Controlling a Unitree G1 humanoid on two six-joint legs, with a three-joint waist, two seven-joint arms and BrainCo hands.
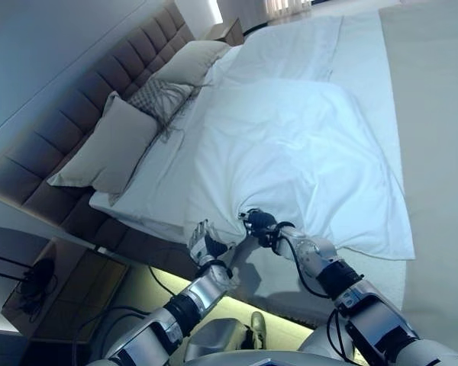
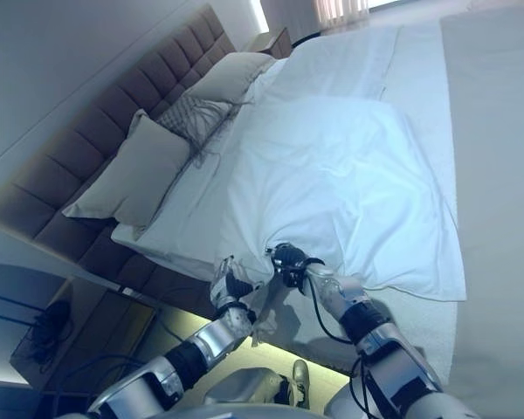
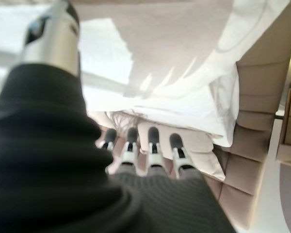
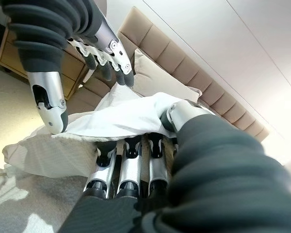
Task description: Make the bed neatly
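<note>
A white duvet (image 1: 290, 145) lies rumpled across the bed, its near corner bunched at the bed's near side edge. My right hand (image 1: 261, 225) is shut on that corner; in the right wrist view its fingers (image 4: 131, 170) and thumb pinch the white cloth (image 4: 116, 119). My left hand (image 1: 206, 245) hovers just left of it beside the mattress edge, fingers relaxed and holding nothing; its fingers (image 3: 153, 145) point at the folded bedding (image 3: 174, 97). Two beige pillows (image 1: 111, 149) (image 1: 187, 62) and a patterned cushion (image 1: 162, 97) lean at the headboard.
A brown padded headboard (image 1: 76, 114) runs along the left. A wooden nightstand (image 1: 53, 286) stands at the near left, another (image 1: 227, 32) at the far end. A beige blanket lies over the right end of the bed.
</note>
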